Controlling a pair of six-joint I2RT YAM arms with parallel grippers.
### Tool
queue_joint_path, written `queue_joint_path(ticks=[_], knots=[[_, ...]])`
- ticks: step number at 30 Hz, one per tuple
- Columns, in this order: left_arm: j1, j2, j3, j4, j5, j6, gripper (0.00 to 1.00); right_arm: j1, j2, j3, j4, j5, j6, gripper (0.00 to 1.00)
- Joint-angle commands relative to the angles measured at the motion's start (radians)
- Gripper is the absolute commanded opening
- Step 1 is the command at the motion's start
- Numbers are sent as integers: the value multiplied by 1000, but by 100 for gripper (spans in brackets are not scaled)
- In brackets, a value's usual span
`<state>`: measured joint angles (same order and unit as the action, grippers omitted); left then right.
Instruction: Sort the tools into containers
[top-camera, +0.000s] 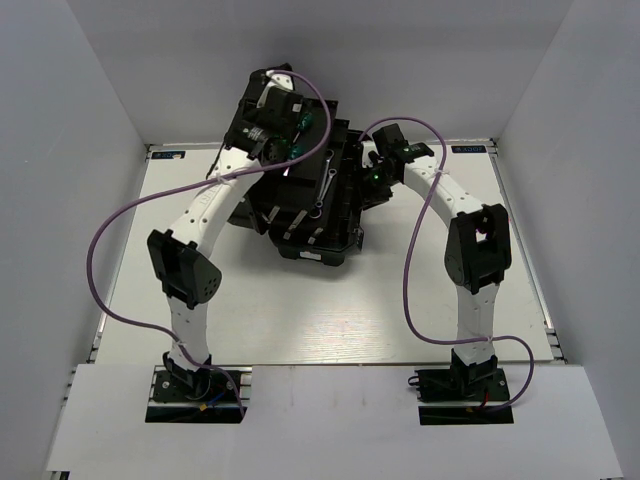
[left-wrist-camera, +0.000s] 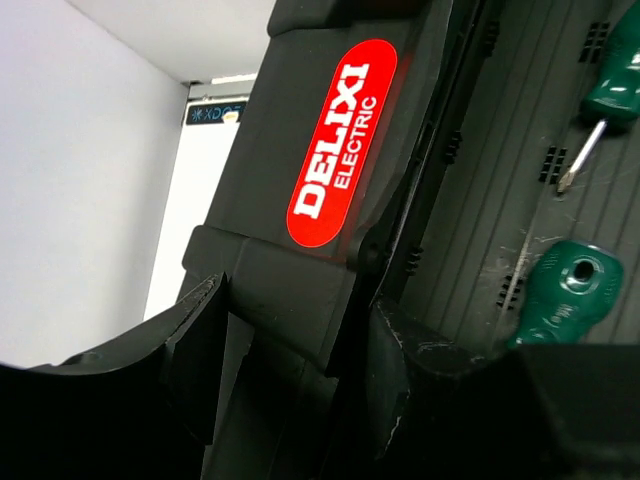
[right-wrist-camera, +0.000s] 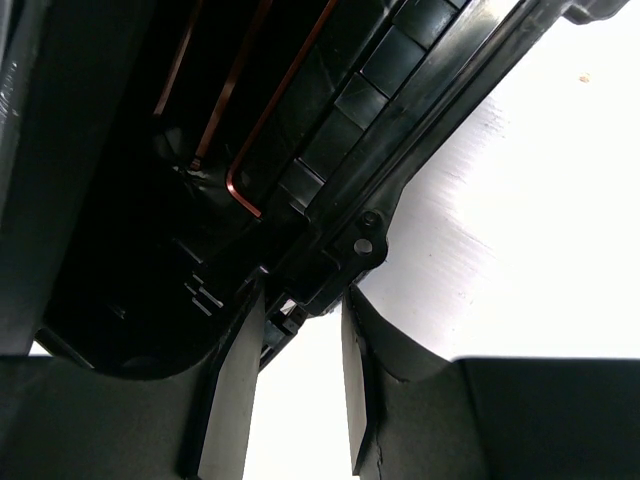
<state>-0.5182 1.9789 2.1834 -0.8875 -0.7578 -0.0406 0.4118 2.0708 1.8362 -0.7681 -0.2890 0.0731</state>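
Handle of toolbox runs lengthwise straight away from my left tool, clenched across it; my right tool grips the rim.

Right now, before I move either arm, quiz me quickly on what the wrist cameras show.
1. True or false: the left gripper straddles the toolbox handle that carries the red label.
2. How many green-handled screwdrivers show in the left wrist view? A one, B two, C three.
3. Fill in: in the right wrist view, the hex keys lie ___ the toolbox.
Key: 1 true; 2 B; 3 inside.
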Motion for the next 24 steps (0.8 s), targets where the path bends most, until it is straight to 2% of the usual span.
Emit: queue_joint_path(ticks=[1, 11, 12, 14, 15, 17, 18, 20, 21, 24], knots=[[-187, 101, 35, 170, 545, -312, 0, 101, 23, -38, -14, -139, -15, 0], [-255, 155, 55, 160, 503, -321, 0, 99, 2, -60, 0, -171, 11, 0], [-255, 155, 46, 160, 503, -321, 0, 97, -3, -64, 0, -177, 14, 15], [-264, 155, 35, 160, 503, -331, 0, 96, -11, -66, 3, -185, 14, 31], [-264, 155, 35, 160, 503, -331, 0, 94, -11, -71, 3, -188, 16, 46], [-264, 164, 26, 171, 514, -341, 0, 90, -18, -72, 3, -208, 13, 57], [-264, 164, 26, 171, 514, -341, 0, 85, -26, -74, 4, -213, 14, 68], [-273, 164, 16, 171, 526, -351, 0, 79, -35, -75, 0, -225, 13, 79], [-273, 164, 16, 171, 538, -351, 0, 73, -38, -72, -2, -229, 11, 88], [-273, 173, 6, 180, 561, -369, 0, 61, -69, -74, -13, -240, -1, 90]])
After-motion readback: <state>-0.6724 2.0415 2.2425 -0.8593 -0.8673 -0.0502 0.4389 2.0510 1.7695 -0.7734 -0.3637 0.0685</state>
